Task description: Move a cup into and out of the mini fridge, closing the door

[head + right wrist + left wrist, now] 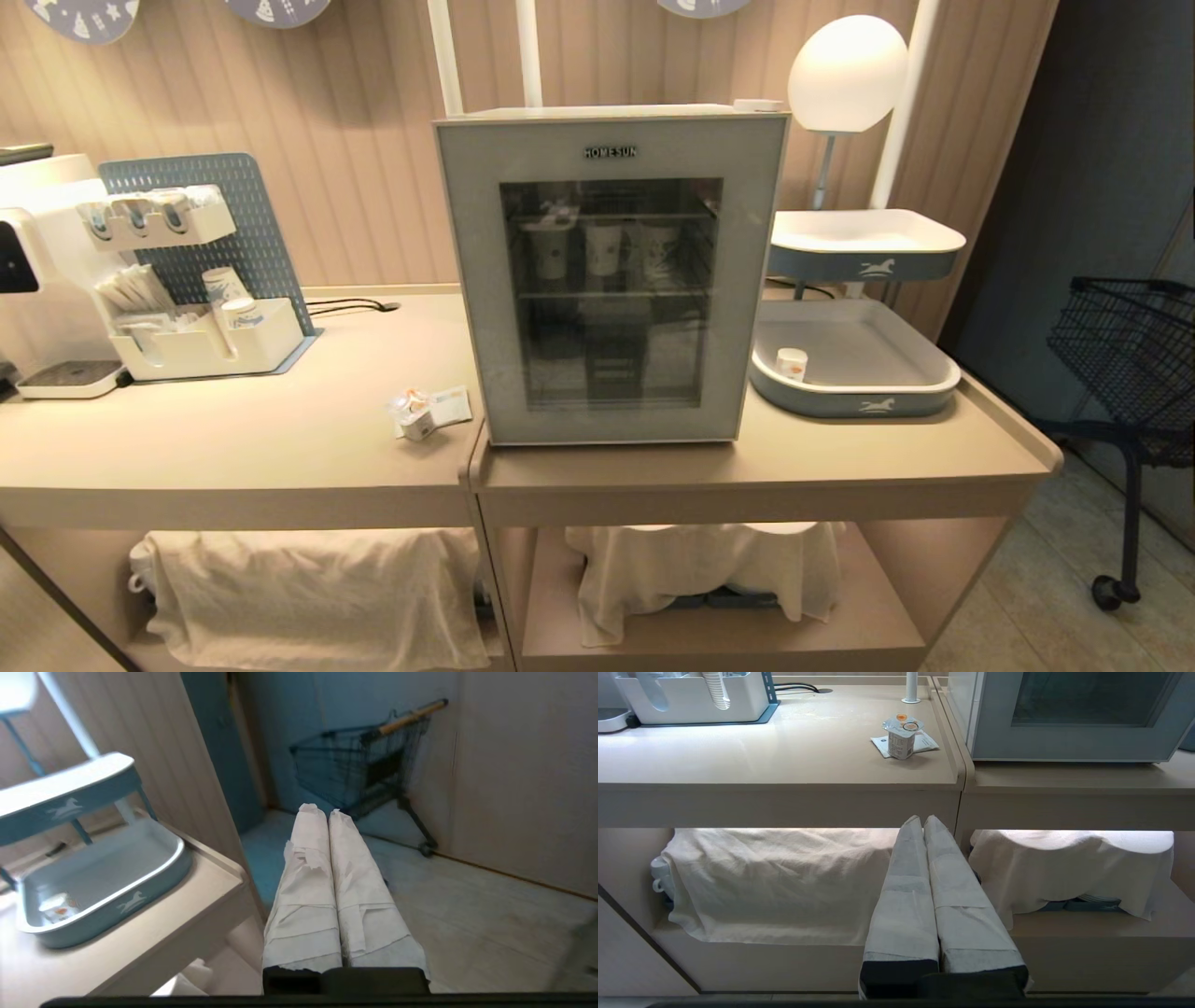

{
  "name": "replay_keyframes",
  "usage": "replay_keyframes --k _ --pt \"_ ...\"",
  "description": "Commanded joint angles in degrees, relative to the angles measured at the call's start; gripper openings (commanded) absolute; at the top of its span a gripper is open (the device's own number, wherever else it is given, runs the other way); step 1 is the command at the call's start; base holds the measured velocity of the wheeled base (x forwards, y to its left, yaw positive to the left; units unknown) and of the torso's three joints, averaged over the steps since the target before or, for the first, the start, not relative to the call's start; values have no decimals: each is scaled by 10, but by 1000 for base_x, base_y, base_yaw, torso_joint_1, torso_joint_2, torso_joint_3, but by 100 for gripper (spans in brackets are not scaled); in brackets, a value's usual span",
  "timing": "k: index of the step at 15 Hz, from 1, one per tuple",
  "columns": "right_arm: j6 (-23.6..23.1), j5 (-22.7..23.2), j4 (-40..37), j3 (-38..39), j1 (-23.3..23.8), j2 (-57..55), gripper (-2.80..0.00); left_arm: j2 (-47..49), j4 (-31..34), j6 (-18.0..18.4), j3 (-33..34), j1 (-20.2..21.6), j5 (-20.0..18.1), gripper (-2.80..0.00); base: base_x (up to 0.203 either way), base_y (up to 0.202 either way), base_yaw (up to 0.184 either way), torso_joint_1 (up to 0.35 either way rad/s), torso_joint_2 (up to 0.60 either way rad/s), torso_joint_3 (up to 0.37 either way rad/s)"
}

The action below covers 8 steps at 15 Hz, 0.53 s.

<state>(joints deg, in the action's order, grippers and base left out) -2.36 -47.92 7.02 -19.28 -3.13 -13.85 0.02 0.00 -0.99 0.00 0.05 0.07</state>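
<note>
The cup (pixel 416 413) (pixel 901 738), a small white pot with a yellow-orange foil lid, stands on a paper slip on the counter just left of the mini fridge (pixel 607 113). The fridge's door (pixel 758 280) is shut, and paper cups show on a wire shelf behind its dark glass. Neither arm is in the head view. My left gripper (pixel 923 819) is shut and empty, low in front of the counter's edge, below and short of the cup. My right gripper (pixel 320 810) is shut and empty, off the counter's right end, pointing roughly level.
A two-tier tray (pixel 854 397) right of the fridge holds a printed white pot (pixel 791 364). A white organiser with a pegboard (pixel 210 345) and a coffee machine (pixel 37 243) stand at the left. A wire shopping cart (pixel 1134 355) (pixel 359 772) is on the floor to the right. Cloth-covered items (pixel 308 579) fill the lower shelf.
</note>
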Motion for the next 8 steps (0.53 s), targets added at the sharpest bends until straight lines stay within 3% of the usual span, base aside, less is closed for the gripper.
replay_keyframes --k 1,2,3,5,6,7,8 --pt "-7 71 44 126 15 144 -280 0 1 0 1 0 0 -280 0 0 0 0 0 0" --pt "-4 154 54 172 19 145 -280 0 0 0 1 0 0 -280 0 0 0 0 0 0" --pt "-2 266 50 195 22 144 -280 0 0 0 0 0 0 -280 0 0 0 0 0 0" --pt "-1 451 -17 196 26 140 -280 0 0 0 1 0 0 -280 0 0 0 0 0 0" --pt "-4 481 -86 190 27 139 -280 0 0 1 1 0 0 -280 0 0 0 0 0 0" --pt "-2 482 -117 188 28 139 -280 0 0 0 1 0 0 -280 0 0 0 0 0 0" --pt "5 482 -100 191 28 139 -280 0 0 0 1 0 0 -280 0 0 0 0 0 0"
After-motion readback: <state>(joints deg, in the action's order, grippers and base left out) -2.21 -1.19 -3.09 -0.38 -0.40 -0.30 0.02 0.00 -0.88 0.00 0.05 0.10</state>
